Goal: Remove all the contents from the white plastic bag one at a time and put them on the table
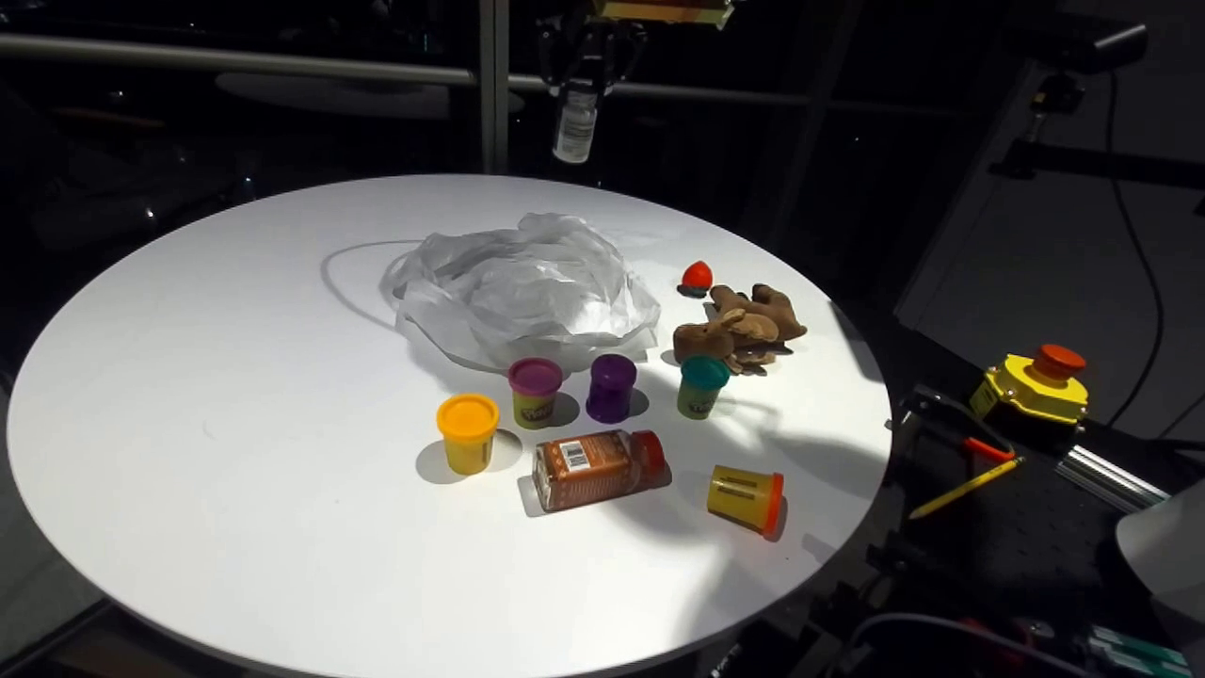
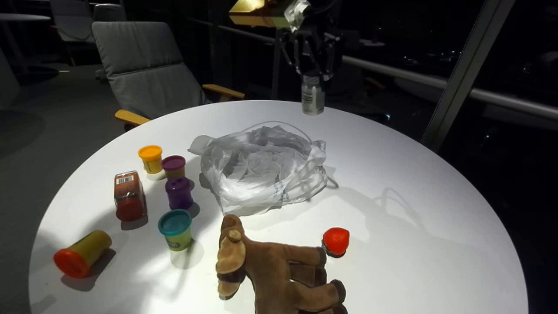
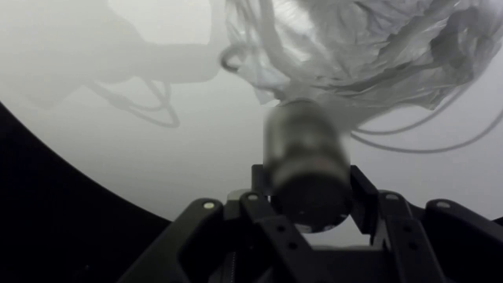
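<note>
Table (image 1: 245,527): large, round and white, beneath the white plastic bag (image 1: 522,292). The step in hand looks like setting one item down on it; a good landing spot lies well inside the edge and apart from the bag.
Bag: wrinkled and slumped; its folds hide whether anything remains inside. Such thin film probably drags at a touch, so nothing should brush it on the way down.
Brown plush toy (image 2: 266,270): lies just beside the bag.
Claw (image 3: 306,179): parted only to the width of the small bottle (image 2: 313,97), which it grips by the upper end. It hangs higher than the bag, on the side away from the red-capped jar (image 1: 586,466); lowering there, between bag and table edge, seems the shortest route.
Jar: on its side, well apart from the bag.
Bottle: in the air above the bag's level, base down, perhaps leaning slightly. Straighten it, lower slowly until the base sits flat, release only then, and back away straight up so it stays standing.
Magenta-lidded tub (image 1: 536,400), teal-lidded tub (image 1: 700,395), orange-lidded tub (image 1: 468,438): upright, near the bag.
Red-lidded tub (image 1: 739,494): on its side, well apart from the bag.
Purple container (image 1: 611,391): stands near the bag.
Red piece (image 1: 697,275): off the bag, near the plush toy's feet.
</note>
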`<action>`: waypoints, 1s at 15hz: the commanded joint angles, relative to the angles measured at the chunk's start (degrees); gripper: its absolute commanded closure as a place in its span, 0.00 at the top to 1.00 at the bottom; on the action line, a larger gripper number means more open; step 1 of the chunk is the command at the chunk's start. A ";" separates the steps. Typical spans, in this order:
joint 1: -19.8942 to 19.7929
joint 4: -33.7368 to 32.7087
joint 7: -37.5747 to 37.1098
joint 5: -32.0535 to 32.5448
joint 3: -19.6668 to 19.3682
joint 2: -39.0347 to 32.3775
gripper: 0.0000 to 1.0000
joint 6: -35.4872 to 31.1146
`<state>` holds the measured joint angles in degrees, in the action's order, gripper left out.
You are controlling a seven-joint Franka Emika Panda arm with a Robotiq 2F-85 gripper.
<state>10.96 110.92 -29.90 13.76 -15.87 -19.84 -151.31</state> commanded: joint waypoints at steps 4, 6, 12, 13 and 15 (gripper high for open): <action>-7.59 2.53 2.72 -1.52 1.08 -2.21 0.26 -2.53; -9.52 2.83 3.99 -3.13 1.68 -4.65 0.26 -2.98; -13.63 2.80 7.60 -9.32 3.00 -11.57 0.26 -5.80; -14.24 2.87 8.38 -10.50 3.53 -12.11 0.26 -6.93; -14.89 2.79 9.34 -12.12 3.76 -13.29 0.26 -8.49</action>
<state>-2.32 114.28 -23.22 4.72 -13.36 -32.21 -157.25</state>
